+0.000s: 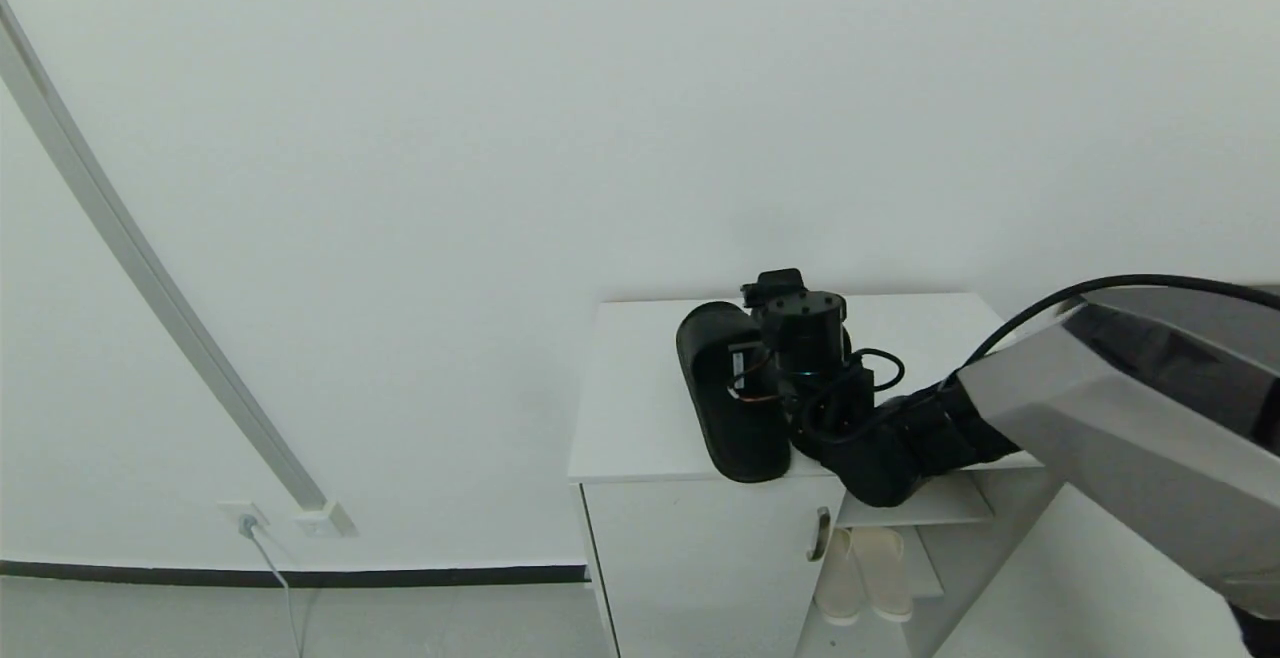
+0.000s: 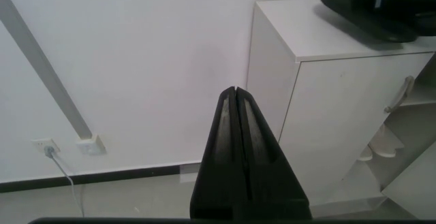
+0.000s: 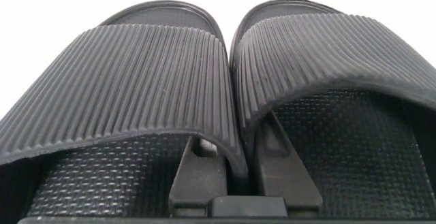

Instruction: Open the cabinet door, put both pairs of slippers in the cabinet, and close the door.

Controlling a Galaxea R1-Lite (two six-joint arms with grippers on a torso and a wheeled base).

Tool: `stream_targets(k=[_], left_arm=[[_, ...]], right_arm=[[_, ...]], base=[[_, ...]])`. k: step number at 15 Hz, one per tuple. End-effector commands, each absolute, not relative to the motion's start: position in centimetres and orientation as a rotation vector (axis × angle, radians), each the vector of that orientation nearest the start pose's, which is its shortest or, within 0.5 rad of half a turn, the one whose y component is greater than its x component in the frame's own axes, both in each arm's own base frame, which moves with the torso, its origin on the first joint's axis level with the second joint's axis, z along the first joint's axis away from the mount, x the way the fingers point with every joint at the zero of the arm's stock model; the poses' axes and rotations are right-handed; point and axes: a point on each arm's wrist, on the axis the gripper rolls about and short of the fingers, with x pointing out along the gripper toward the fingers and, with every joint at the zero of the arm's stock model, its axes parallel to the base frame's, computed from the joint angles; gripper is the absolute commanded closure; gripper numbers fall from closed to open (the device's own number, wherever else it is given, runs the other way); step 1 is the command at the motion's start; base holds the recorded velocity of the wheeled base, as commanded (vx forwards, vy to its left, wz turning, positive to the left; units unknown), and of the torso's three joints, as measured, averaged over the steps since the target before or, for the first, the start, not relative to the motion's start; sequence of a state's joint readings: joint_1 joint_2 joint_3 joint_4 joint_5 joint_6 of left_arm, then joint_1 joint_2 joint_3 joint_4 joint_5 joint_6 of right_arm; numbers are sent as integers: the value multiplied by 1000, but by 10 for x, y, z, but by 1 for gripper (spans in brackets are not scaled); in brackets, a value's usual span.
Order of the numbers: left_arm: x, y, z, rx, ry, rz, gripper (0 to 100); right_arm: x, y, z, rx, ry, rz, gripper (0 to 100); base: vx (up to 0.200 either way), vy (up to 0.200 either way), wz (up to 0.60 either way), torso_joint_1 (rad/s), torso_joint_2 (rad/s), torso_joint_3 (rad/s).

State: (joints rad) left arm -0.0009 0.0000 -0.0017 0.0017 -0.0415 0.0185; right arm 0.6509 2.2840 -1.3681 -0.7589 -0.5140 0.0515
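A pair of black slippers (image 1: 735, 408) lies on top of the white cabinet (image 1: 640, 408), near its front edge. My right gripper (image 1: 778, 386) reaches in to them from the side, nearly level. Its fingers (image 3: 197, 176) are pushed under the ribbed straps, one in each slipper (image 3: 157, 67), and are shut on the two inner walls pressed together. A pair of white slippers (image 1: 865, 573) stands on a lower shelf inside the cabinet. My left gripper (image 2: 236, 112) is shut and empty, held low in front of the cabinet's (image 2: 327, 115) left side, well away from the black slippers (image 2: 381, 6).
The cabinet's left door with its metal handle (image 1: 821, 533) is closed, and the right door (image 1: 1050, 578) is swung open toward me. A slanted cable duct (image 1: 150, 268) runs down the wall to a socket (image 1: 243, 518) with a cord.
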Motion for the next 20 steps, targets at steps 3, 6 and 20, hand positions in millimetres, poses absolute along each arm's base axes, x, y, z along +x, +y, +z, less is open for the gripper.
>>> stream_targets(k=[3,6,20], left_arm=[[-23,-1,76,20,0,-43,100],[-23,-1,76,20,0,-41,100],[-23,-1,76,18,0,-43,100]], right_arm=[[272,229,182,-19,132,390,100],[228,213,190,-9,151,594,100],[222,198,178,-134,100,625,100]], base=[[0,0,0,0,0,0],[0,0,0,0,0,0],[-43,0,0,1,1,1]])
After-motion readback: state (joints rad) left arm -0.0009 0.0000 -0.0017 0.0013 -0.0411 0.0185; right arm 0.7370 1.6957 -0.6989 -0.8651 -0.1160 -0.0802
